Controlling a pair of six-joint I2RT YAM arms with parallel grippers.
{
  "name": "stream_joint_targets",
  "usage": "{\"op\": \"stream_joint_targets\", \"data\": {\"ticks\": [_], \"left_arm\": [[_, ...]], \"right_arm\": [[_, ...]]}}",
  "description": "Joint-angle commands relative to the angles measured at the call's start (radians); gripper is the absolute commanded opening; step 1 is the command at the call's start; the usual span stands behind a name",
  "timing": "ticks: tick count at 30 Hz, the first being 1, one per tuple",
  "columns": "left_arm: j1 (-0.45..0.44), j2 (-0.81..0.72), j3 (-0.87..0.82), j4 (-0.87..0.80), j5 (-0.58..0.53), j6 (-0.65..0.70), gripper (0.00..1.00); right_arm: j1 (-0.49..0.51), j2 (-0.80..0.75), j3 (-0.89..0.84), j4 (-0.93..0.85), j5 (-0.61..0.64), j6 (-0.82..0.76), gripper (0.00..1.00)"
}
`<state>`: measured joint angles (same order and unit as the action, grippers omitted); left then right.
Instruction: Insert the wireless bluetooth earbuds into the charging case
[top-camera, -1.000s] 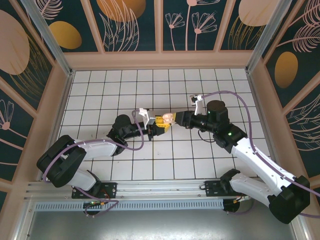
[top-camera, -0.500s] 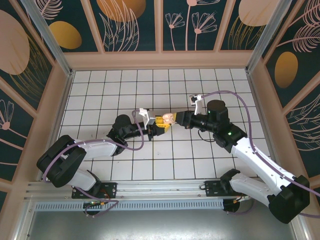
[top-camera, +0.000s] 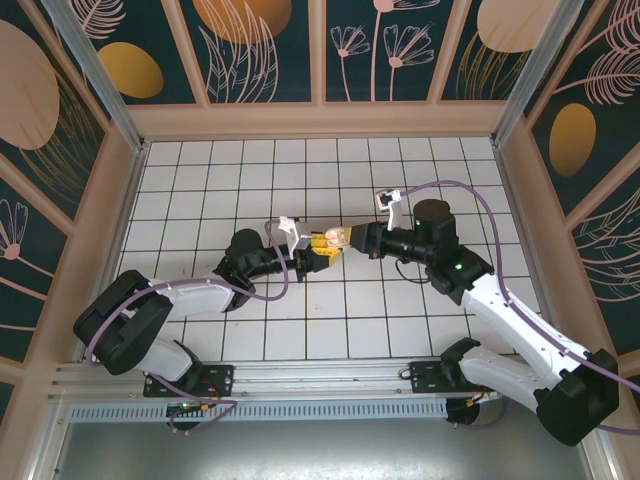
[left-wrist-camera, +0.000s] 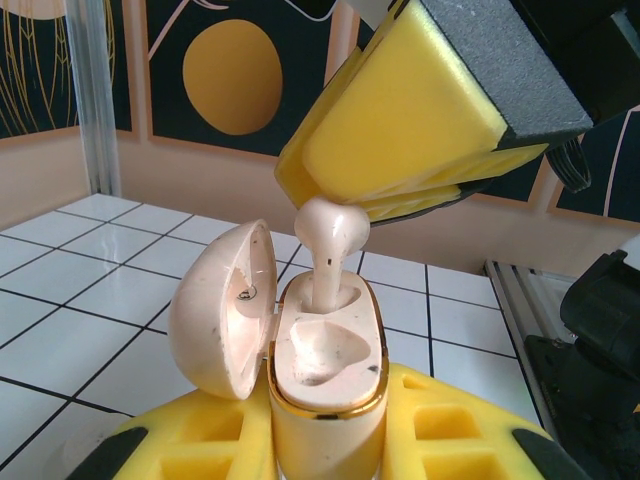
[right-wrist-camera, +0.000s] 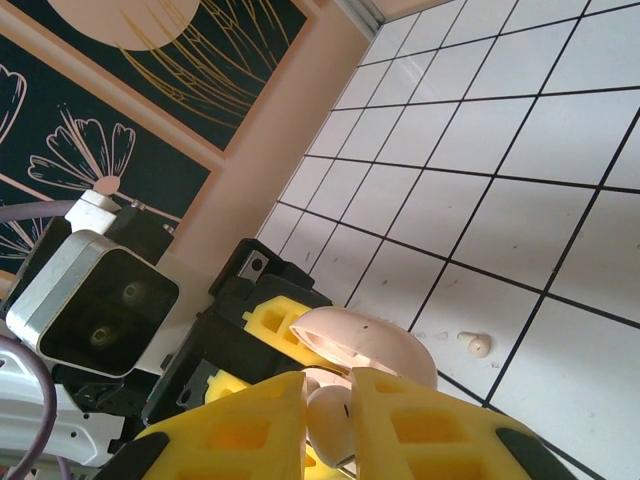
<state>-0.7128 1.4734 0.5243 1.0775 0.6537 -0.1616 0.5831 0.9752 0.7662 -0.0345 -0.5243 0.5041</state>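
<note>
Earbud stem inside charging case

The left arm and right arm have white link shells with black joints. A purple cable follows each. The fingers are yellow moulded blocks with square recesses.

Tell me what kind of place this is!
Probably a robot practice booth: a white tiled table walled by flower-painted panels, metal frame posts at the corners, and a left arm and right arm bolted at its near edge.
</note>
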Motion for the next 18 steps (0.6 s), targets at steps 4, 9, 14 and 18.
{"op": "stream_joint_targets", "data": {"ticks": [4,9,14,18], "left_arm": [[0.001,-0.019,0.035,0.040,0.021,-0.008,0.21],[0.001,-0.022,0.033,0.047,0.029,-0.007,0.21],[0.001,-0.025,0.033,0.052,0.034,-0.007,0.21],[0.000,-0.028,0.033,0.055,0.039,-0.007,0.21]], "right_arm": [[0.000,0.006,0.021,-0.018,-0.001,-0.022,0.19],[0.000,0.008,0.016,-0.021,0.003,-0.028,0.19],[0.001,0.006,0.008,-0.024,-0.002,-0.033,0.19],[0.001,0.003,-0.002,-0.012,-0.006,-0.033,0.19]]}}
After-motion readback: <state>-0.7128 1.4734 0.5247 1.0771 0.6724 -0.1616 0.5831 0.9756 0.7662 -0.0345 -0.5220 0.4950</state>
